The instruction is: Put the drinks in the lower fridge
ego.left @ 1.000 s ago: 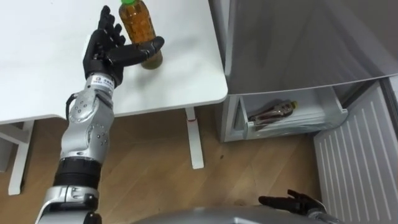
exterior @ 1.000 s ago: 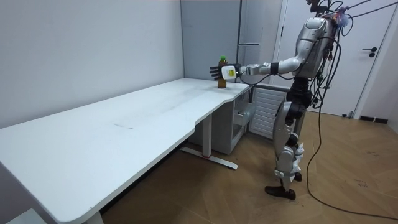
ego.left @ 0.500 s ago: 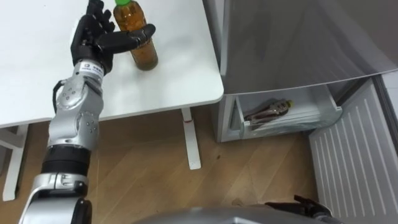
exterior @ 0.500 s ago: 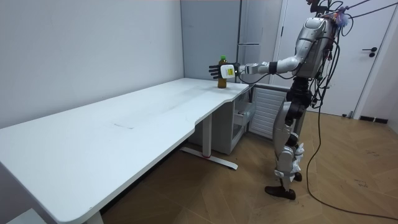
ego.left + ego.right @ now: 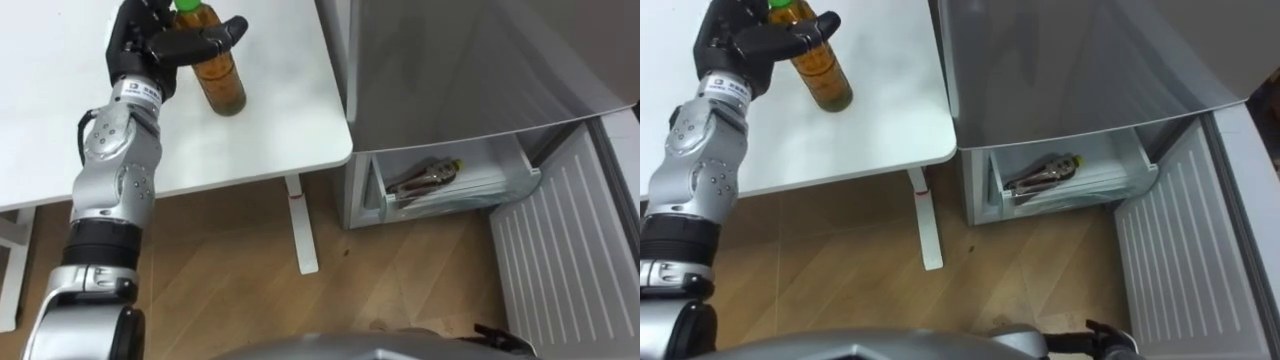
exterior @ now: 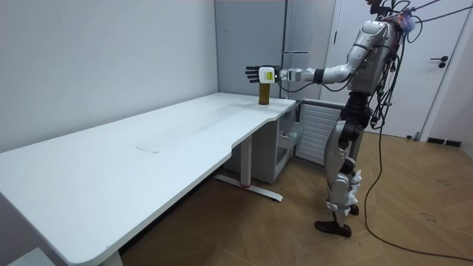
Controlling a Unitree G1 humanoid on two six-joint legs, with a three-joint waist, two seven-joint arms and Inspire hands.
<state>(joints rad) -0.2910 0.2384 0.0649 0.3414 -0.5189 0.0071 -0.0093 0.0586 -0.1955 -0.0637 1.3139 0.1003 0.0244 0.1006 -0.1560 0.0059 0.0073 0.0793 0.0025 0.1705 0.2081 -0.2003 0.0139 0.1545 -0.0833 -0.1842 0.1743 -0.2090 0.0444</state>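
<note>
A bottle of brown tea (image 5: 220, 80) with a green cap stands upright near the right corner of the white table (image 5: 285, 120). My left hand (image 5: 145, 45) is open just left of the bottle's top, fingers straight, the thumb (image 5: 218, 33) reaching across in front of its neck. In the room view the left hand (image 6: 256, 72) hovers spread at cap height over the bottle (image 6: 263, 96). A second bottle (image 5: 428, 177) lies in the open lower fridge drawer (image 5: 520, 185). A dark sliver of my right hand (image 5: 1105, 333) shows at the bottom edge.
The grey fridge (image 5: 470, 60) stands right beside the table's corner. Its ribbed lower door (image 5: 565, 260) is swung open to the right. The table leg (image 5: 303, 225) stands on wooden floor between table and fridge. I stand in front of the fridge.
My left hand has risen from the bottle's middle to its neck and cap. The bottle has stayed on the table. The eye view has shifted a little.
</note>
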